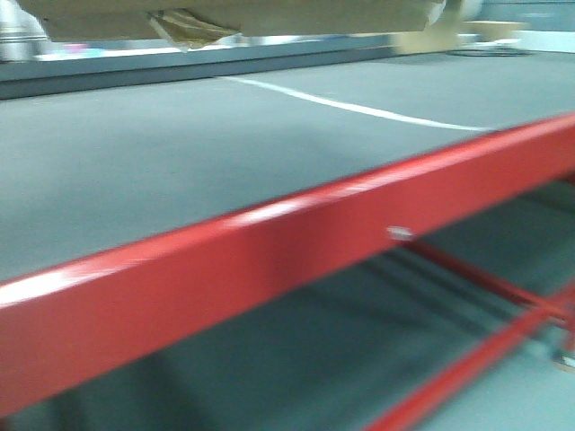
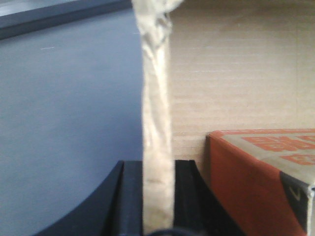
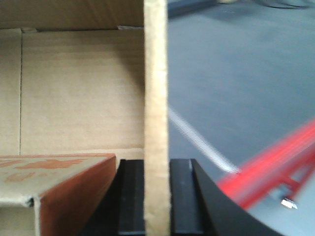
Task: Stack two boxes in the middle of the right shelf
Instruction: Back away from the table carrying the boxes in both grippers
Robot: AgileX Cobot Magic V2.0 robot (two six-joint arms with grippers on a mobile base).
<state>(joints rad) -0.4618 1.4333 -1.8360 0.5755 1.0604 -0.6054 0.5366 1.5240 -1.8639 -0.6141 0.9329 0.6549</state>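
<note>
Along the top edge of the front view hangs the underside of a tan corrugated cardboard box (image 1: 269, 13), with a strip of yellowish clear tape (image 1: 184, 27) peeling from it. Below it a glossy red-painted metal rail (image 1: 269, 260) of a rack slants across the blurred frame, with a grey tabletop (image 1: 135, 153) and a white painted line (image 1: 359, 109) behind. No shelf level of the task can be made out, so I judge the box is being carried and is not yet placed. A second box of that kind is not in sight.

From the left wrist, the left arm's jaws are pinching the box's left wall, with black pads (image 2: 132, 201) on either side of a crumpled, tape-wrapped rim. Inside the box, to the right, lies a smaller orange-printed carton (image 2: 246, 187). The risk, as I judge it, is that the slick, wrinkled tape and soft board let the wall slide or fold in the pinch, the more so with the carton's weight inside. The box would then tilt and might catch the red rail. The arm reaches forward along the rim, with the tabletop on its outer side.

From the right wrist, the right arm's jaws are pinching the opposite wall, which has a straight, clean cardboard edge. The carton sits at lower left, and the rail and tabletop lie outside to the right. This arm mirrors the left one, so the box hangs between the two.
</note>
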